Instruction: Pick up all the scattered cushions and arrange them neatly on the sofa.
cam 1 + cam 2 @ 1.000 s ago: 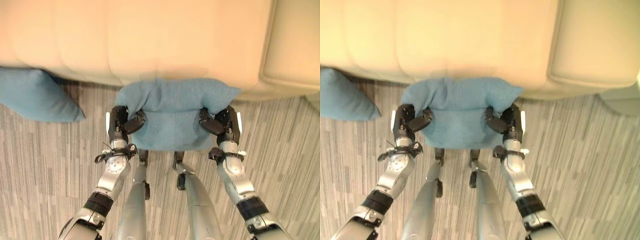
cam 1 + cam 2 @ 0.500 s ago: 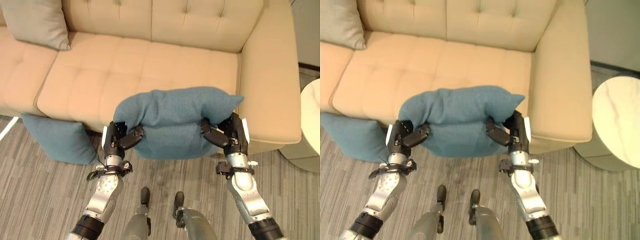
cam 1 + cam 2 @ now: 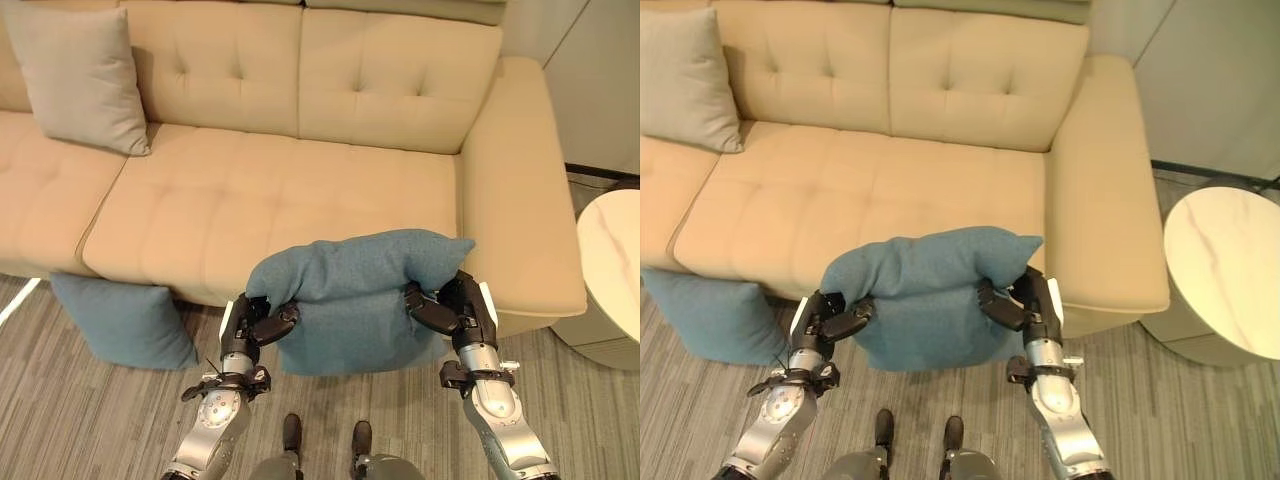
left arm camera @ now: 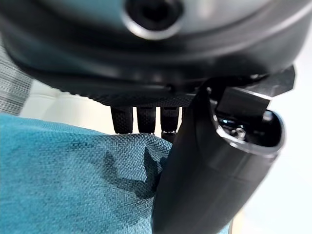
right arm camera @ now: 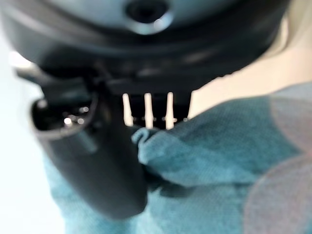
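Two hands are carrying the teal cushion (image 3: 355, 300) up to the sofa (image 3: 300, 190)!
Left eye view, lower centre: the left hand (image 3: 248, 325) and right hand (image 3: 455, 308) are each pinching a side, the cushion now rising from floor level to the seat edge. Right eye view, lower left: another teal cushion (image 3: 705, 315) is waiting on the floor. Wrist views: thumbs are clamping fabric.

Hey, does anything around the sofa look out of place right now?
Yes. A blue cushion sits on the floor, leaning against the sofa's front edge instead of lying on the seat. Another blue cushion is held up between the left robot hand and right robot hand. A beige cushion stands properly against the backrest.
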